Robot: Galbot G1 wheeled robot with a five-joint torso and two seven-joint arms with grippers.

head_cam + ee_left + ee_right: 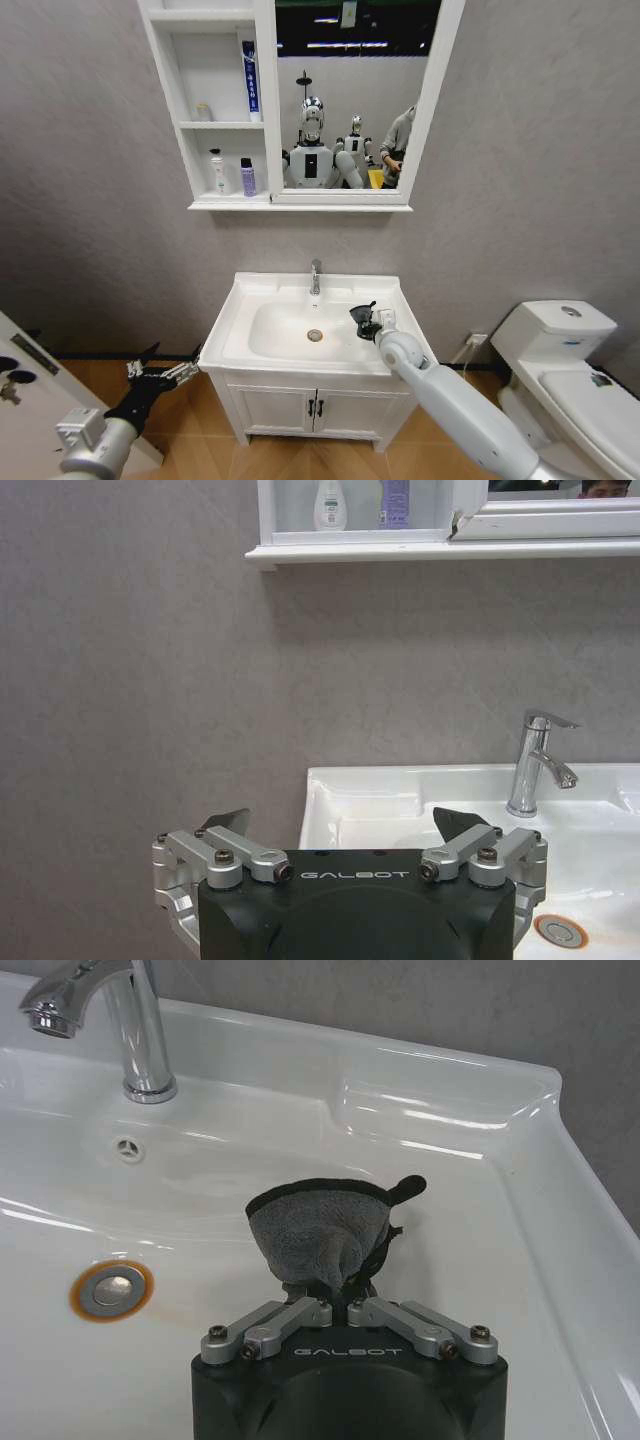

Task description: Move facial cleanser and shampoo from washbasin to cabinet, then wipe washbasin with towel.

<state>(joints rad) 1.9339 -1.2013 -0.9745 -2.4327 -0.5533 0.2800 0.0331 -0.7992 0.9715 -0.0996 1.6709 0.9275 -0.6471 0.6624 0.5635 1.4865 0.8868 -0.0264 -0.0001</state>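
At the lower left of the head view the left gripper (pixel 160 372) hangs idle beside the vanity, its fingers spread apart and grasping nothing. Above it, at upper left, the cabinet (pixel 263 110) carries a white bottle (pixel 217 171) and a purple bottle (pixel 247 177) side by side on its lowest shelf, so the moving step looks finished. In the centre sits the washbasin (pixel 255 300) with its chrome faucet (pixel 315 277) and drain (pixel 315 335). The wiping step is in hand: right of the drain, the right gripper (pixel 366 319) is clenched on the towel (pixel 320 1225), bunched at the bowl's right slope. The next move probably calls for pressing the cloth flat and sweeping across the bowl, steering around the faucet. At the far right stands a toilet (pixel 560 350), well apart.
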